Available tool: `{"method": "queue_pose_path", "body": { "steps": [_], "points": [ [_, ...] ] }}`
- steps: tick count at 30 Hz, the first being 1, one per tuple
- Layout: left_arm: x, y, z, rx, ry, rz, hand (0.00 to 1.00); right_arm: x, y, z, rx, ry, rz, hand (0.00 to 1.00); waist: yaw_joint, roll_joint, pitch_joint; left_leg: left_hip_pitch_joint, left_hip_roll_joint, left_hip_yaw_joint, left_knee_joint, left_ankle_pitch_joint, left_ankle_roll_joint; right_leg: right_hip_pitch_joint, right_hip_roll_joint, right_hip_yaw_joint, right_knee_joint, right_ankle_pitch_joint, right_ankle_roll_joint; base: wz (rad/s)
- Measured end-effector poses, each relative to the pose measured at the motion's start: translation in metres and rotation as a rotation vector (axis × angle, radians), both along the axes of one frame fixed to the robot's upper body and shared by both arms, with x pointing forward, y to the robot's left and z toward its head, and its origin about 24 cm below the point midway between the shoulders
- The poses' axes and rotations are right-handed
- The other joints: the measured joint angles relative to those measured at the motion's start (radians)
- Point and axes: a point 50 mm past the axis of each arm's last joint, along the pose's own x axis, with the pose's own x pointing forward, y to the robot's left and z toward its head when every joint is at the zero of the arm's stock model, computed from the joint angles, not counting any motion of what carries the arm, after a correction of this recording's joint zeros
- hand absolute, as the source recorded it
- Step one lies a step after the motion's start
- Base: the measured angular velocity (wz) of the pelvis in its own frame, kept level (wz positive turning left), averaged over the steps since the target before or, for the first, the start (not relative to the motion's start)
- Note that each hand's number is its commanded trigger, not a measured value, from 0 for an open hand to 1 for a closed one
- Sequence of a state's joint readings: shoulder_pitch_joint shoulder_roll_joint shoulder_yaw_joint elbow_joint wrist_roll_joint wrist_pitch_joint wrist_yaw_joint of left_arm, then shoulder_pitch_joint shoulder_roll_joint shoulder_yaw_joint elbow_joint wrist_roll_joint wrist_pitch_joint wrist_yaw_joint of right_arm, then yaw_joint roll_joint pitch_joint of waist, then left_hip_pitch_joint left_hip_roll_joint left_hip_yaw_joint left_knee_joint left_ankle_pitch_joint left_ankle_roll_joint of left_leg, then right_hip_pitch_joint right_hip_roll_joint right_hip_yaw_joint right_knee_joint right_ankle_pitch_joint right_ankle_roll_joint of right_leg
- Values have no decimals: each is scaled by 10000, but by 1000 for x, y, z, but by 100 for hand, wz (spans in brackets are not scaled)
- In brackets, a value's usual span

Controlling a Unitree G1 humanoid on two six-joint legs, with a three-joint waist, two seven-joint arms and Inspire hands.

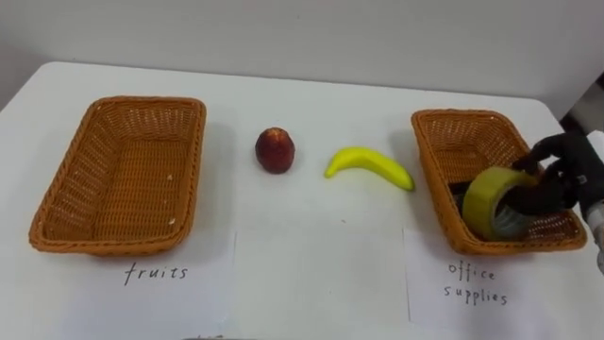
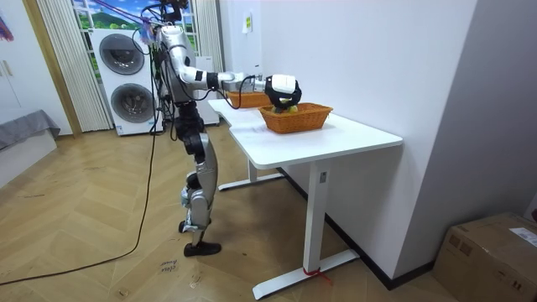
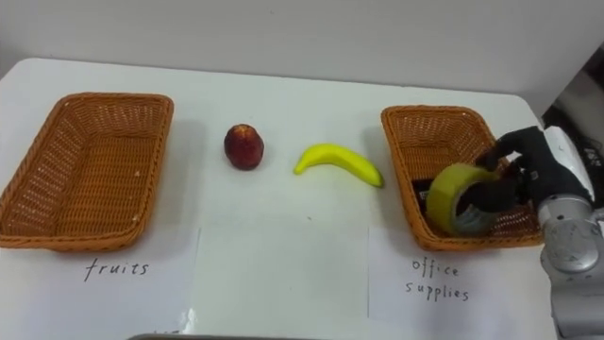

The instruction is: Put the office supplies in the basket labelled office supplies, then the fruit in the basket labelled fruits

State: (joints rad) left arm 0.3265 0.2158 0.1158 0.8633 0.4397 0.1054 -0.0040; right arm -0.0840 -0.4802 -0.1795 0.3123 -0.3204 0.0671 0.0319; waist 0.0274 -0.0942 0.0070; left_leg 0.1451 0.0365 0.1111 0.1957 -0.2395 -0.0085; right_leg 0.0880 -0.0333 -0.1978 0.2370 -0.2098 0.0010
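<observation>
Tape roll (image 1: pixel 497 200): clamped in the right hand (image 1: pixel 559 168), whose fingers are curled round the roll's wall, over the near end of the office-supplies basket (image 1: pixel 453 117). Handling, as judged: a light, rigid ring. The smooth outer face may slip, so take hold across the wall with one side of the grip inside the core, as the hand appears to do now. It does not look fragile, and a short drop into the basket should be tolerated. Appearance: a wide yellow-green band with a pale core, tilted on edge. Left of the hand, on the desk (image 1: pixel 302 264), lies the banana (image 1: pixel 370 166). Beyond it sits the red fruit (image 1: pixel 275 149). Farthest left stands the fruit basket (image 1: pixel 151 100), with nothing in it.
</observation>
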Motion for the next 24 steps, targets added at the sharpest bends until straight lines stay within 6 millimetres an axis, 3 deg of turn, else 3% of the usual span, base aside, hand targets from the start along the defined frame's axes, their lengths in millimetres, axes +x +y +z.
{"method": "queue_pose_path", "body": {
  "steps": [20, 24],
  "points": [
    [1, 0, 0, -25, 141, 24, 0, 0, 0, 0, -273, 105, 58, 0, 44, -74, -57, 72, 24, 56, -21, -1, -2, 88, 35, 18, -81, 11, -20, 0],
    [2, 0, 0, -30, 102, 20, 0, 7, 3, 9, -415, -203, 187, 0, 14, -79, -60, 7, 27, 91, -18, 0, -3, -20, 23, 20, -19, 10, -19, -2]
  ]
}}
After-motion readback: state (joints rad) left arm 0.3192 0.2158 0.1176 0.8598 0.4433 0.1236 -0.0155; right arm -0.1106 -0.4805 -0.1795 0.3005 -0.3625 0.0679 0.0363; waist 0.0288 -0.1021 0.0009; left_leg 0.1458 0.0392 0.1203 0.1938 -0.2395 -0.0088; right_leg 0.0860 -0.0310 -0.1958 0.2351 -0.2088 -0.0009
